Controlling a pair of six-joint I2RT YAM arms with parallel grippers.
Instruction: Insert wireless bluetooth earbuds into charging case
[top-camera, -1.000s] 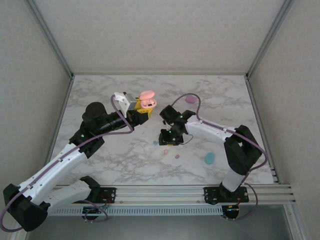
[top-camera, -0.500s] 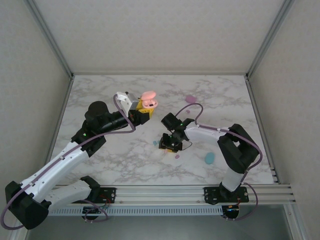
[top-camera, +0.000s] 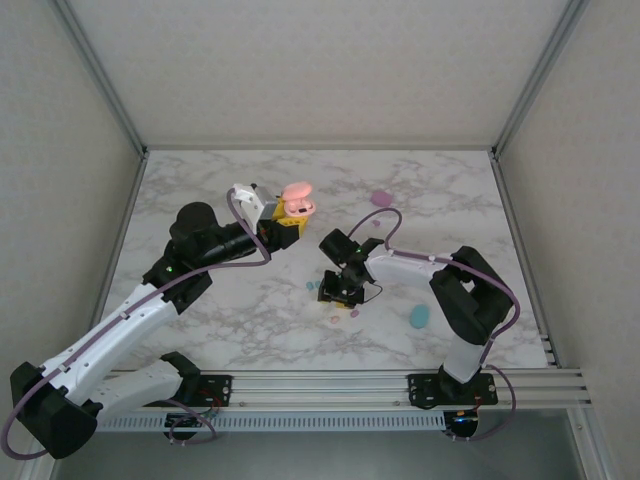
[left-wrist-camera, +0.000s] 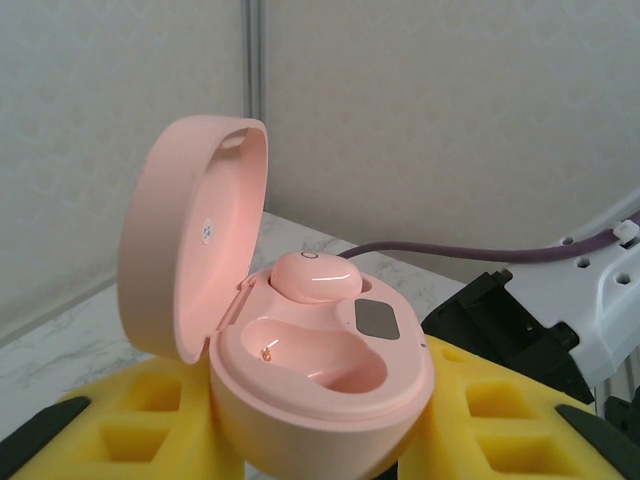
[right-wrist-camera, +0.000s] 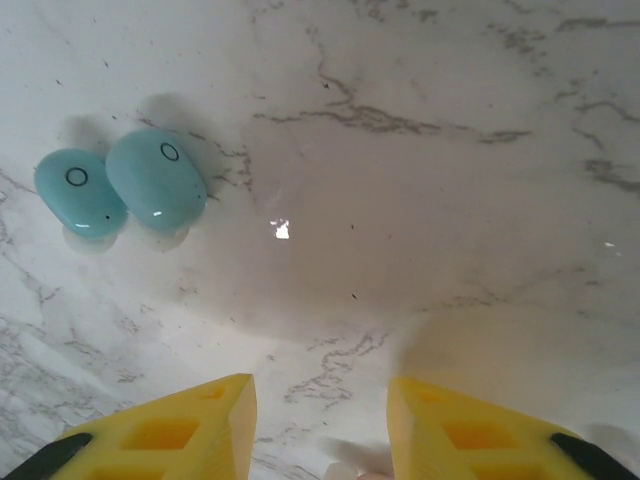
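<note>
My left gripper (top-camera: 287, 218) (left-wrist-camera: 322, 445) is shut on the pink charging case (left-wrist-camera: 320, 370) (top-camera: 296, 199) and holds it above the table with its lid open. One peach-pink earbud (left-wrist-camera: 315, 276) sits in the far socket, and the near socket (left-wrist-camera: 320, 350) is empty. My right gripper (top-camera: 339, 293) (right-wrist-camera: 322, 420) hangs low over the marble, open, with its yellow fingers (right-wrist-camera: 190, 425) apart. A pale pink piece (right-wrist-camera: 345, 470) peeks in at the bottom edge between them. Two teal-blue earbuds (right-wrist-camera: 155, 178) (right-wrist-camera: 80, 192) lie ahead to the left.
A teal case (top-camera: 419, 317) lies on the table near the right arm, and a purple case (top-camera: 381, 198) sits farther back. A small purple earbud (top-camera: 354, 313) rests just in front of the right gripper. The enclosure walls border the marble table (top-camera: 200, 300).
The right gripper has come down and toward the front of the table, over the loose earbuds, and opened a little. The left arm shifted slightly, still holding the case.
</note>
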